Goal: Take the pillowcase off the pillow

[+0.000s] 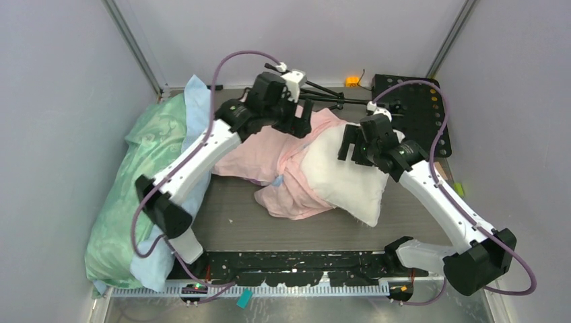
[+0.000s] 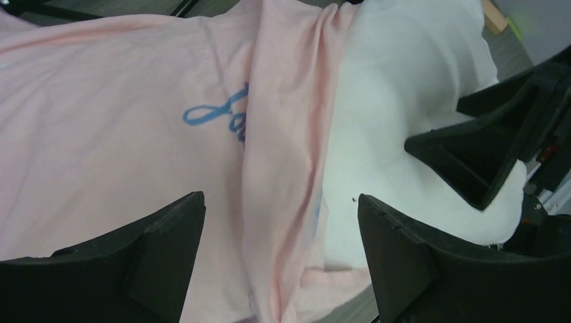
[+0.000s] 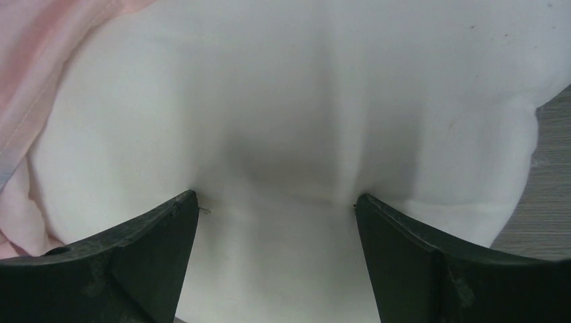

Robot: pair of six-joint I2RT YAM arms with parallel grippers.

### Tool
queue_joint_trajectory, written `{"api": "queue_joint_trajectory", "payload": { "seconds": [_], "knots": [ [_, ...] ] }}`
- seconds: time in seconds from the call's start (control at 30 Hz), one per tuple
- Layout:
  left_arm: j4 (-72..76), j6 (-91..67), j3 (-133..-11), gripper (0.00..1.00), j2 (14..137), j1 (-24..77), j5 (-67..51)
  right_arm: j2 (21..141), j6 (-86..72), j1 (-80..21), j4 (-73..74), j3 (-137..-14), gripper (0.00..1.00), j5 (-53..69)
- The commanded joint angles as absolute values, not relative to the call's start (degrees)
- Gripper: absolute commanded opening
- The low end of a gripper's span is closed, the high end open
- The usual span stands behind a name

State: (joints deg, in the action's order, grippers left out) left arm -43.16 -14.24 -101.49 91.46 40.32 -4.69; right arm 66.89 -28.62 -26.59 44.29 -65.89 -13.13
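Observation:
The pale pink pillowcase (image 1: 269, 151) with blue cursive lettering (image 2: 219, 111) lies bunched at mid table, still round the left part of the white pillow (image 1: 347, 176), whose right half sticks out bare. My left gripper (image 1: 301, 123) is open above the pillowcase's bunched hem (image 2: 283, 202), fingers straddling the fold, holding nothing. My right gripper (image 1: 351, 145) is open, its fingertips (image 3: 185, 202) just above the bare pillow (image 3: 303, 114). The right gripper's fingers also show at the right of the left wrist view (image 2: 485, 148).
A mint green patterned pillow (image 1: 145, 182) and light blue bedding (image 1: 195, 94) lie along the left wall. A black perforated board (image 1: 421, 101) is at back right, a black stand's legs (image 1: 330, 94) at the back. Dark table (image 1: 236, 215) shows in front.

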Motion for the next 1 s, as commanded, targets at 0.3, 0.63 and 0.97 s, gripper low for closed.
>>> {"api": "queue_joint_trajectory", "payload": {
  "seconds": [0.3, 0.63, 0.97],
  "knots": [
    [-48.3, -15.2, -122.3, 0.67, 117.7, 42.6, -0.5, 57.7, -32.4, -25.3, 35.5, -47.7, 0.01, -3.6],
    [-49.0, -17.0, -113.2, 0.2, 108.3, 35.1, 10.3, 48.9, -34.5, -25.2, 42.5, -45.9, 0.0, -15.0],
    [-47.3, -19.2, -103.3, 0.09, 98.3, 24.9, 8.8, 35.4, -38.2, -25.1, 44.1, -46.4, 0.0, -27.0]
  ]
}}
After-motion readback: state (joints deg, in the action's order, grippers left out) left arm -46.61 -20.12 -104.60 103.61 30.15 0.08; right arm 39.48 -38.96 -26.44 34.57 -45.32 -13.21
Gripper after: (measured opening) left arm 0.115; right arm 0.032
